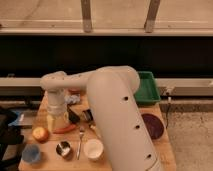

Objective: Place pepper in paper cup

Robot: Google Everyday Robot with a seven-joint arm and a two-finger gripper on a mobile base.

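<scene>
The pepper [65,129], slim and red-orange, lies on the wooden table [107,159] just right of the apple. My gripper [57,121] hangs down at a tilt at the table's left side, its tip right above and behind the pepper's left end; I cannot tell whether it touches it. The white paper cup [93,149] stands upright near the front edge, to the right of the gripper, and shows a pale inside.
A yellow-red apple [40,133], a blue cup [31,153], a metal cup [63,148] and a fork [80,140] lie around the gripper. A green tray [148,87] sits at the back right and a dark plate [152,125] at the right. My bulky white arm [117,120] covers the table's middle.
</scene>
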